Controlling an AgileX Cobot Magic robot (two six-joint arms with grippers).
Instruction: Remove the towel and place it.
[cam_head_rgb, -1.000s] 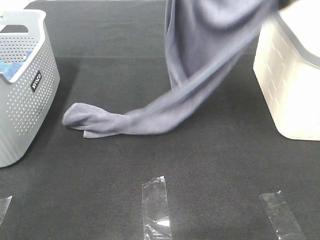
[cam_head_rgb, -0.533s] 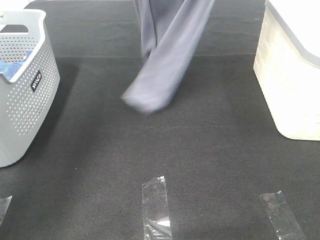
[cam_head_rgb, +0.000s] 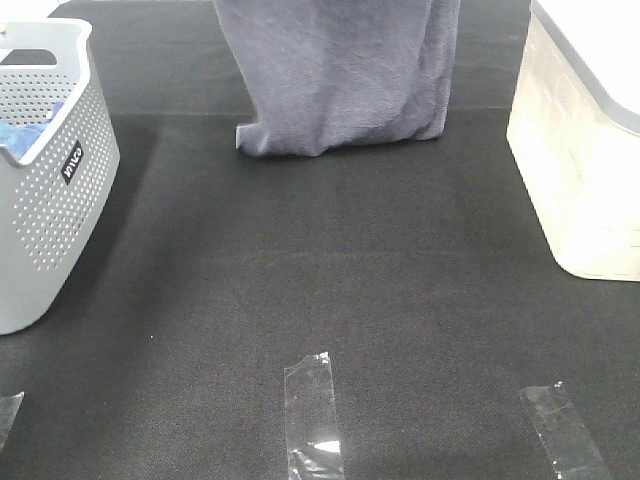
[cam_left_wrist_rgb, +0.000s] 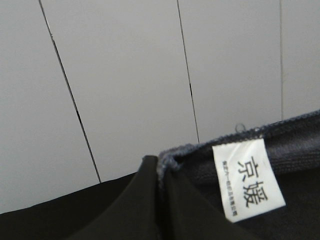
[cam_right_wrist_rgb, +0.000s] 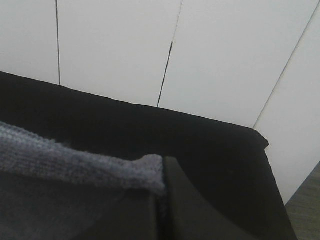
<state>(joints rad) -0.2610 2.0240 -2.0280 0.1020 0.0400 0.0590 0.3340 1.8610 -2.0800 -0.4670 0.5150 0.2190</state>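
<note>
**Exterior high view.** The large slate grey-blue terry towel (cam_head_rgb: 340, 80) hangs as a broad sheet from above the frame, over the far middle of the black fabric-covered table (cam_head_rgb: 330, 300). Only its lower edge rests, slightly bunched, on the table. The wide spread suggests a hold at two upper corners, which would keep the cloth flat for laying down. The towel is well apart from the grey perforated plastic basket (cam_head_rgb: 50, 200) on the left, which contains a bright blue cloth (cam_head_rgb: 25, 135), and from the cream-white plastic bin (cam_head_rgb: 580, 170) on the right. Neither gripper appears in this view.

**Left wrist view.** The left gripper (cam_left_wrist_rgb: 160, 172) is clenched on a hemmed corner of the towel, just beside a white sewn-in label (cam_left_wrist_rgb: 247, 180). The black fingers are pressed together with cloth between them.

**Right wrist view.** The right gripper (cam_right_wrist_rgb: 161, 185) is likewise clamped on a towel corner. Removal appears complete and placement is not yet done.
</note>
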